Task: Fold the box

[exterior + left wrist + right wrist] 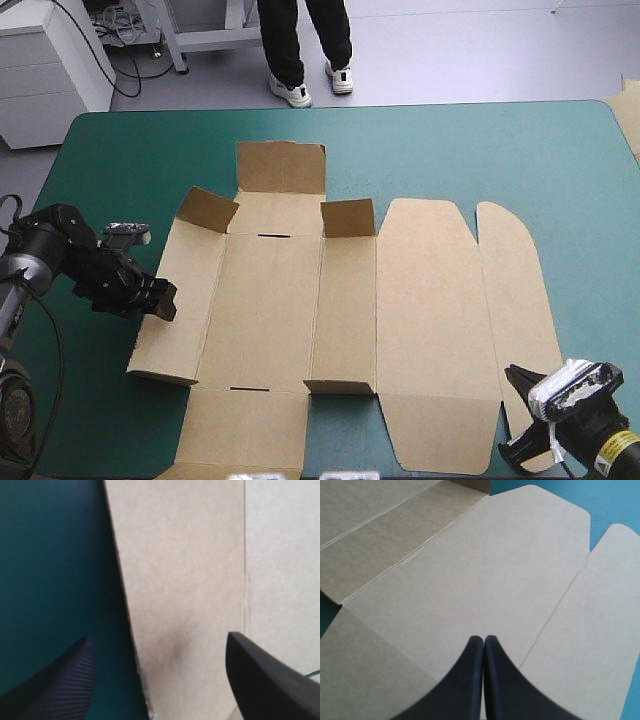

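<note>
One teal-green table cover (120,150) fills most of the high view, and the brown box (270,290) lies across the middle of it as a cut sheet, mostly flat. Its broad lid panel (430,320) and the rounded strip (515,290) beside it lie flat toward the right of the frame. Toward the left, the outer side panel (180,300) seems lifted a little off the cover at its near end. At the far side of the sheet a rear flap (282,165) tilts up, and two small corner flaps (208,208) (348,217) stand raised; another small flap (338,387) stands up at the near edge, lower centre.

At centre left of the frame the left gripper (159,637) sits at the outer edge of that side panel. Its black fingers (260,675) stand spread apart, with the board's edge running between them, one finger over the cover and the other over the board.

At the lower right corner the right gripper (483,639) has its fingers pressed together in a point with nothing between them, over the near corner of the flat lid panel.

A bit of pale board (628,115) shows at the upper right edge of the frame.
</note>
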Motion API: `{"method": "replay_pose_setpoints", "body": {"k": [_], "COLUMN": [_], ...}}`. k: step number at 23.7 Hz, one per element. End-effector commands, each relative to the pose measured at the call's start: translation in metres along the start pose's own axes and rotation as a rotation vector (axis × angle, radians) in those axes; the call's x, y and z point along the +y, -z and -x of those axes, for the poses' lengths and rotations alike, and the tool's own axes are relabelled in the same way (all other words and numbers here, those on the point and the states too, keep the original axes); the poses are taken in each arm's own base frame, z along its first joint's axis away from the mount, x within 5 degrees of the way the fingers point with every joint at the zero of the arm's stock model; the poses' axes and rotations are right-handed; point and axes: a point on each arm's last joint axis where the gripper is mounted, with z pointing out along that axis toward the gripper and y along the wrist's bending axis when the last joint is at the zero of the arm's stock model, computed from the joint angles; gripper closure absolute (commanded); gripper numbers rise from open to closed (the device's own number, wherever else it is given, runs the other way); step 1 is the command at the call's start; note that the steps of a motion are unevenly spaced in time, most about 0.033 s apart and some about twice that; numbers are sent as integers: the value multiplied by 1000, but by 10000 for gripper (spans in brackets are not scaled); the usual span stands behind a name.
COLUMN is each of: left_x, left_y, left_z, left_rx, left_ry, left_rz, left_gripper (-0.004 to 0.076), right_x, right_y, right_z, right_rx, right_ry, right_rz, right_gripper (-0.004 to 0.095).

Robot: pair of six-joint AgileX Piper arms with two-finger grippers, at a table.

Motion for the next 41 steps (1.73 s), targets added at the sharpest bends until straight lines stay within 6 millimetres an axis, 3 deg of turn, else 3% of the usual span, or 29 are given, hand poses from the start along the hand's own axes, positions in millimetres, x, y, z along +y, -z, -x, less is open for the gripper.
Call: {"method": "replay_pose_setpoints", "body": {"k": [1,6,15,24,28,32,37,41], "left_x": [-9,-18,-26,-24,-23,-23,-21,-20], "left_y": [5,-8,-7,-11,-26,-27,-27,-23], "left_z": [-9,-14,-10,-14,-27,-25,-27,-25], "left_rx": [41,45,9,38,104,78,94,95], "left_ry": [9,12,59,105,130,136,122,103], "left_rz": [-77,-210,-294,-284,-293,-287,-266,-247], "left_gripper": [213,213,213,226,330,411,708,732], "right_x": [-2,-2,-2,-2,-2,-2,-2,-2], "right_y": [4,4,4,4,4,4,4,4], "right_z": [13,13,13,13,13,13,13,13], "right_rx": [-80,-80,-80,-80,-80,-80,-80,-80], "right_ry": [6,6,6,6,6,6,6,6], "right_rz": [-20,-20,-20,-20,-20,-20,-20,-20], "right_gripper": [926,926,926,926,926,926,926,926]}}
